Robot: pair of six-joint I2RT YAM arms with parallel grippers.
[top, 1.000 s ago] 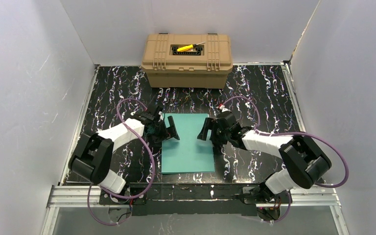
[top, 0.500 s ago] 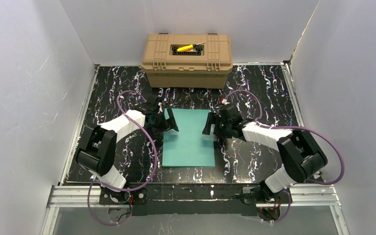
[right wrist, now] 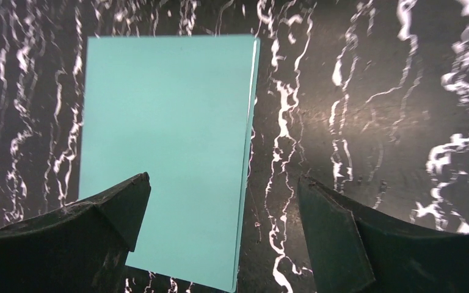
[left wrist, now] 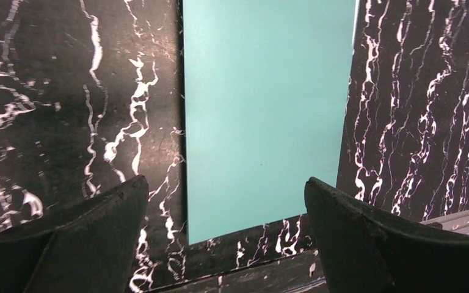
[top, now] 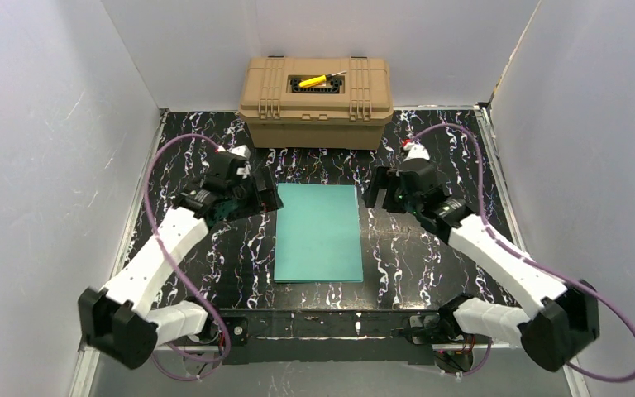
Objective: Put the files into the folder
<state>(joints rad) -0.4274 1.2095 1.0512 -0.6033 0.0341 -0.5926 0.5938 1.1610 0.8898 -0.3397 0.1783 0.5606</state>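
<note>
Here, closed teal folder (top: 317, 233) flat, long axis toward the tan case (top: 316, 99).

No text, label, brand, number or sign can be read in any view. The teal folder (top: 317, 232) at the middle of the counter (top: 430, 256) has a plain cover. Any marking on the tan case (top: 316, 101) at the far edge is too small to read.

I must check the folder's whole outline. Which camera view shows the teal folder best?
The top external view: the teal folder lies flat with all four edges visible. The left wrist view crops one end. The right wrist view hides one corner behind a finger, but shows a thin white line along one long edge.
</note>
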